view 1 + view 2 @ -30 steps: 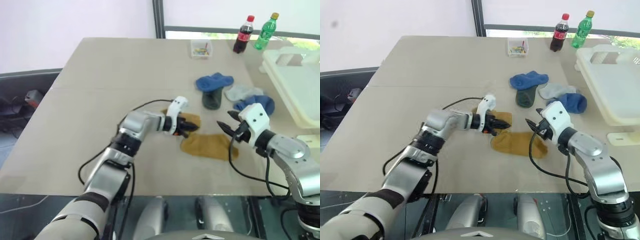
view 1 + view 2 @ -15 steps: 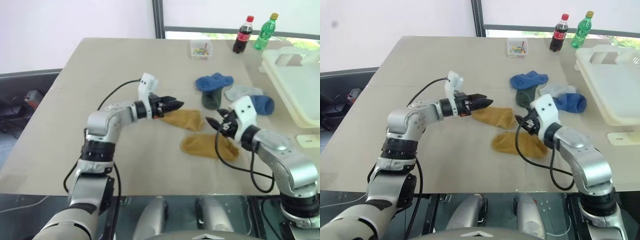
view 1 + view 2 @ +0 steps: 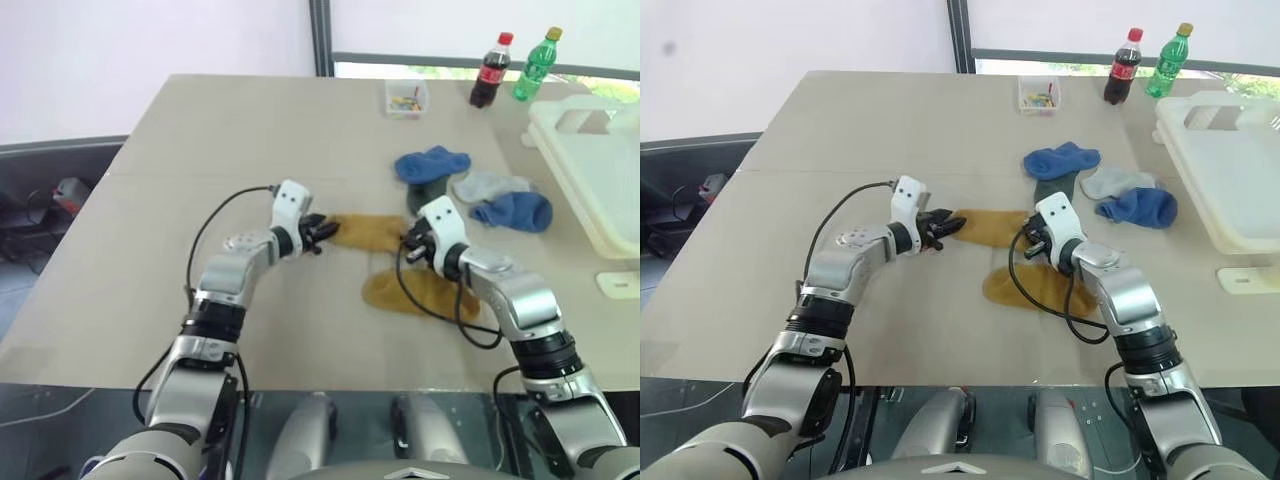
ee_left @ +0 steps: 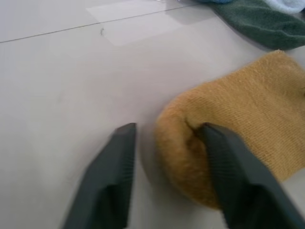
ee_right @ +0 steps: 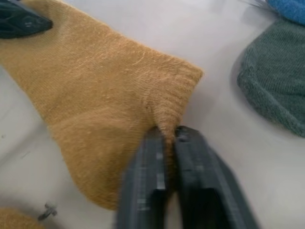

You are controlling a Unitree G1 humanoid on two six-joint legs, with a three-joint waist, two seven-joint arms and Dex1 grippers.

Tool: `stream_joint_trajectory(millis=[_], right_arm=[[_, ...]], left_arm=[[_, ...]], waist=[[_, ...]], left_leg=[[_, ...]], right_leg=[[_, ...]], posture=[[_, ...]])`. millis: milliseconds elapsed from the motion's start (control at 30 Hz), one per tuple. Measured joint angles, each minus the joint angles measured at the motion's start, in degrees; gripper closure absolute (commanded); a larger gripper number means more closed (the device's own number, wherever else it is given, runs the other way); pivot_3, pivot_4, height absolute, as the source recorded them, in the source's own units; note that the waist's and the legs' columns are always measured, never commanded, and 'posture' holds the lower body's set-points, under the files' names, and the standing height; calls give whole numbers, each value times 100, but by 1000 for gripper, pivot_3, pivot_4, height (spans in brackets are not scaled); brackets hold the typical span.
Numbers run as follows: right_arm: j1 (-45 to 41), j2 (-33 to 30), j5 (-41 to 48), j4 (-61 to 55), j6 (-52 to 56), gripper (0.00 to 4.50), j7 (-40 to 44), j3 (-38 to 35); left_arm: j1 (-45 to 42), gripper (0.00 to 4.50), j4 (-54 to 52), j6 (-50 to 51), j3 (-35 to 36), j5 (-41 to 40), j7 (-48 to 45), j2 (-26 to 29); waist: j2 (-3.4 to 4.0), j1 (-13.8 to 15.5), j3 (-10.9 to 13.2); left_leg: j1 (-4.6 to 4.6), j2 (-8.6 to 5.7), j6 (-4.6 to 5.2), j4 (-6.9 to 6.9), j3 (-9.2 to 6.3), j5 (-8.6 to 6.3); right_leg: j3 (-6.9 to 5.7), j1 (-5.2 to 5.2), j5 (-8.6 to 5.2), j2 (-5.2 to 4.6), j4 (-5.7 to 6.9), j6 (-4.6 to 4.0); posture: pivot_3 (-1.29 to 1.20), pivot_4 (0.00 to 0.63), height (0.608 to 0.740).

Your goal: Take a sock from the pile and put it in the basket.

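Observation:
A mustard-yellow sock (image 3: 365, 232) lies flat on the table, apart from the pile (image 3: 470, 185) of blue, dark green and grey socks. My left gripper (image 3: 318, 232) is at its left end. In the left wrist view that gripper (image 4: 169, 129) is open, one finger (image 4: 224, 176) resting on the sock (image 4: 248, 119) and the other on the bare table beside it. My right gripper (image 3: 408, 247) is at the sock's right end. The right wrist view shows it (image 5: 166, 131) shut on a pinched fold of the sock's edge (image 5: 109, 90). The cream-white basket (image 3: 590, 170) stands at the far right.
A second mustard sock (image 3: 415, 293) lies just in front of the right gripper. A small clear box (image 3: 405, 97) and two bottles (image 3: 510, 68) stand at the table's far edge. A small white piece (image 3: 618, 283) lies near the basket's front.
The left gripper, on the sock earlier, lifted off and opened. It has come down at the sock's left end. The right gripper moved left to the sock's right end and shut on it.

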Motion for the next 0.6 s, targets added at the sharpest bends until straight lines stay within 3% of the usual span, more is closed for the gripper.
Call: stream_joint_trajectory(millis=[33,67,233,367,467,600], right_arm=[[0,0,-24,19,-32,4500,10,0],[0,0,-30,29,-59,4500,18,1],[70,-127,117,-187,-77,4500,216,-207],[291,-573,712,-1382,504,4500,534,-768],[913,-1286,1247,-2499,1200,4500,850,-1200],[1537,-1560,1535,-3159,1718,4500,855,-1504]], left_arm=[[13,4241,10,12,53,-55,-28,-63],[25,4429,8,39,94,-121,-44,-98],[153,4429,-467,604,558,-826,-293,-127],[202,4429,-1641,1923,818,-1827,-529,137],[418,4429,-2529,3006,918,-2598,-592,404],[609,4429,-2981,3651,825,-2972,-443,378]], waist=[[0,-1,0],[0,-2,0],[0,-13,1],[0,-4,1],[0,3,1],[0,0,1]], left_leg=[[0,0,0,1,0,0],[0,0,1,2,-1,0],[-12,2,0,3,-3,0],[-20,3,2,2,-7,-1],[-18,3,3,-2,-11,-2],[0,4,3,-1,-10,-2]], right_leg=[[0,0,0,0,0,0],[0,0,1,0,1,1],[-1,-10,0,0,1,0],[-3,-11,0,-2,-9,1],[-8,-3,-1,-5,-17,2],[-7,7,-2,-2,-4,1]], posture=[[0,150,740],[0,150,740],[0,150,740],[0,150,740],[0,150,740],[0,150,740]])
